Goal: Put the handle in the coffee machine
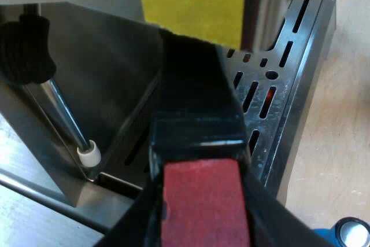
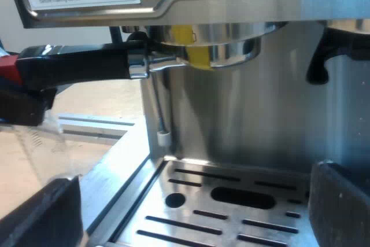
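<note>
— Where's my handle?
— At twelve o'clock from your left jaws: the handle (image 1: 196, 85) runs straight ahead, its red end (image 1: 201, 201) between them. The holder (image 2: 225, 50) sits up under the machine (image 2: 260, 114) head.
— Are the left jaws on it?
— Closed on the red end, touching both its sides.
— And the right jaws?
— Wide apart, holding nothing, over the drip tray (image 2: 191, 215). You'll find the holder at twelve o'clock above them.
</note>
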Robot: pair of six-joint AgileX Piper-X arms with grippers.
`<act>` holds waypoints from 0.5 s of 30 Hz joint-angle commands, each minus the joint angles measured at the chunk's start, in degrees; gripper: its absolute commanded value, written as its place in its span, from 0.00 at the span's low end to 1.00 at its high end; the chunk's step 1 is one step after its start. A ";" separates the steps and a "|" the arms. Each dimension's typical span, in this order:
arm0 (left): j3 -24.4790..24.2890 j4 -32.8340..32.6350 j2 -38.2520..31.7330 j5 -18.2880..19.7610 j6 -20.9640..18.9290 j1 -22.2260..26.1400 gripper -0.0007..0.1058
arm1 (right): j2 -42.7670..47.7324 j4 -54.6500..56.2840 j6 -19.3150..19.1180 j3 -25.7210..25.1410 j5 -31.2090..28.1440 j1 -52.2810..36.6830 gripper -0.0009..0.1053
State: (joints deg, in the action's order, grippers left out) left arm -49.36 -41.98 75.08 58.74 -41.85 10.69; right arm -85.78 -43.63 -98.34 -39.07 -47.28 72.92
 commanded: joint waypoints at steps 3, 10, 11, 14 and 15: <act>-0.95 2.86 -1.90 7.66 -0.30 -0.04 0.01 | 0.10 -0.72 -0.47 -0.34 3.62 0.03 0.76; -0.95 3.22 -1.90 7.66 -0.30 -0.04 0.01 | -0.12 -0.60 -0.47 -0.34 4.85 -0.09 0.76; -0.95 3.22 -1.90 7.66 -0.30 -0.04 0.01 | -0.47 -0.61 -0.57 -0.34 4.53 -0.09 0.76; -0.95 3.22 -1.90 7.66 -0.30 -0.04 0.01 | -1.98 -0.61 -0.90 -0.34 4.02 -0.50 0.76; -0.95 3.22 -1.90 7.66 -0.47 -0.04 0.01 | -2.51 -0.61 -0.90 -0.46 4.03 -0.74 0.76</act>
State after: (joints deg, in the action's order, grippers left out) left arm -49.36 -41.56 75.08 58.74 -41.85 10.69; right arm -87.80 -43.63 -98.49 -39.07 -43.05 72.55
